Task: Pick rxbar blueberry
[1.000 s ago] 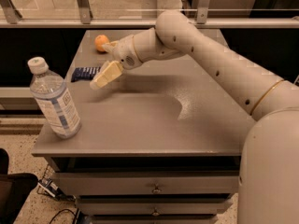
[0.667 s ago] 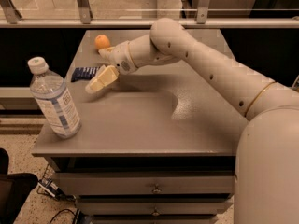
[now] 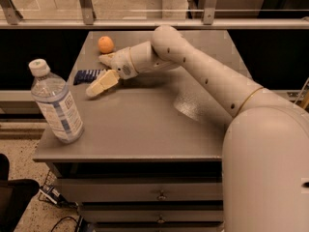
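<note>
we log: gripper (image 3: 96, 75), fingers spread apart, low over table (image 3: 145, 129) at rear left; rxbar blueberry (image 3: 85, 76) lying flat, right end between those fingers; orange (image 3: 105, 44) behind; bottle (image 3: 55, 105) front left.

Right end of rxbar blueberry (image 3: 85, 75) hidden behind gripper (image 3: 95, 76), at far left of tabletop (image 3: 145, 129), fingers spread either side of it. Wrapper lettering and water bottle (image 3: 55, 105) label print too small to read. Arm (image 3: 207, 76) base cut off at right and bottom edges.
</note>
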Controlling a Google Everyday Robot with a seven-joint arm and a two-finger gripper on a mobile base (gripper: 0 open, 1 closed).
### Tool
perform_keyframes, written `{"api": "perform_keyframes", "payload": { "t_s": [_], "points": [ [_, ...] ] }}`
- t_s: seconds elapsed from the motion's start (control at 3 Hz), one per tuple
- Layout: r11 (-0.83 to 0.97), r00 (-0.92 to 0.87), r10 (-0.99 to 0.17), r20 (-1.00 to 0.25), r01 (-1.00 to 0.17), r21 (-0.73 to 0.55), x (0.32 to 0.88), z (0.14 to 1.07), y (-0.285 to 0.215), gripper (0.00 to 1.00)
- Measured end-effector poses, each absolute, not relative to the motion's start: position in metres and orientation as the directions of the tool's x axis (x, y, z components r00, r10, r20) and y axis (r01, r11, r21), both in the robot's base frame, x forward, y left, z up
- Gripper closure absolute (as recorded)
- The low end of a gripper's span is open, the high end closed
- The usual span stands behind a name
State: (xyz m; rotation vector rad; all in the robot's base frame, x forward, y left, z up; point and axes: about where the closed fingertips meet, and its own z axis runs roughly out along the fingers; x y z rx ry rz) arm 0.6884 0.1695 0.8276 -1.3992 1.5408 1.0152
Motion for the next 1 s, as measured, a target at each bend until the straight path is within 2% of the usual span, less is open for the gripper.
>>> {"api": "perform_keyframes", "payload": {
  "t_s": [0.33, 1.0],
  "points": [
    [0.049, -0.077, -0.339, -0.938, -0.997, 0.064, 0.6941, 0.8208, 0.1729, 0.17],
    [0.049, -0.077, -0.339, -0.938, -0.997, 0.064, 0.6940, 0.8251, 0.1731, 0.64]
  ]
}}
